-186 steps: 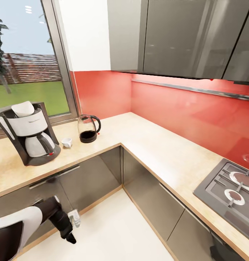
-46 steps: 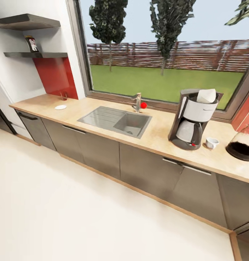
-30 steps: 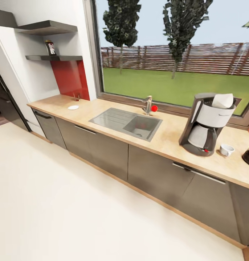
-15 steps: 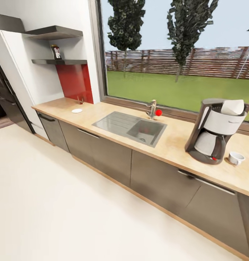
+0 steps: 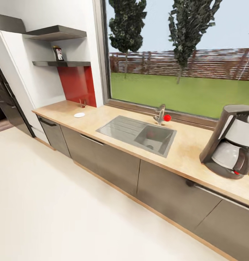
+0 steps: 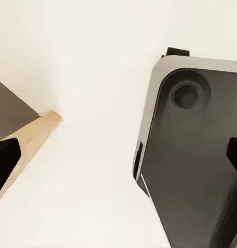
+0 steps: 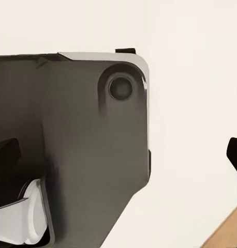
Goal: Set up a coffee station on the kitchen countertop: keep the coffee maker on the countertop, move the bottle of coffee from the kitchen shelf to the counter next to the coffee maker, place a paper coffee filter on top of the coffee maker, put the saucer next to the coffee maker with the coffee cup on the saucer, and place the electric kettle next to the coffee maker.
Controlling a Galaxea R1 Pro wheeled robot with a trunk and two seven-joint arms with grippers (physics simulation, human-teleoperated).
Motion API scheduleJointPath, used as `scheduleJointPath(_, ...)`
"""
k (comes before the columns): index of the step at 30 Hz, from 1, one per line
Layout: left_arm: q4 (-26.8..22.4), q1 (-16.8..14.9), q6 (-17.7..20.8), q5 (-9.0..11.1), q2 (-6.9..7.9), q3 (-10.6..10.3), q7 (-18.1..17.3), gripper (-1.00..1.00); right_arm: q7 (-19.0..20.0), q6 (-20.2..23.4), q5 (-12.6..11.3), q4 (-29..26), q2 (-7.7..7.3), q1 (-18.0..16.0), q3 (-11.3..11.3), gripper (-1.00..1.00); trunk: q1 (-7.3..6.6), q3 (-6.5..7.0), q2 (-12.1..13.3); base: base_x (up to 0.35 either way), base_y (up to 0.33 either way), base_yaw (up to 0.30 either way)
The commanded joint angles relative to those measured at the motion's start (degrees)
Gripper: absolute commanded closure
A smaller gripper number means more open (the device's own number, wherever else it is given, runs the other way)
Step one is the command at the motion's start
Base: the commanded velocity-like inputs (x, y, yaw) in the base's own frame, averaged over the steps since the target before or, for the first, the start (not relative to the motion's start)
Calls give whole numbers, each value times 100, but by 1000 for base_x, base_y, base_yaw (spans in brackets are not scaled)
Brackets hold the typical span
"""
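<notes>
Jaws' state cannot be told; well apart from them, coffee maker stands on the table, while saucer and shelf bottle remain unmoved.

Floor open before counter; sink recessed
</notes>
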Motion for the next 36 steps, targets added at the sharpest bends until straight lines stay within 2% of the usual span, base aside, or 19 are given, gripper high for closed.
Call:
scheduleJointPath(1, 12, -7, -29, -59, 2, 45, 25, -100, 1, -20, -33, 2, 1, -3, 7, -100, 6, -9, -10, 292, 224, 133)
scheduleJointPath(20, 20, -7, -35, -59, 3, 45, 28, -100, 1, -23, -30, 9, 5, -3, 11, -100, 6, 49, -10, 295, 205, 241)
scheduleJointPath(36, 20, -7, -38, -66, 8, 45, 18, -100, 1, -19, -30, 10, 12, -3, 12, -100, 6, 102, -10, 331, 50, 255)
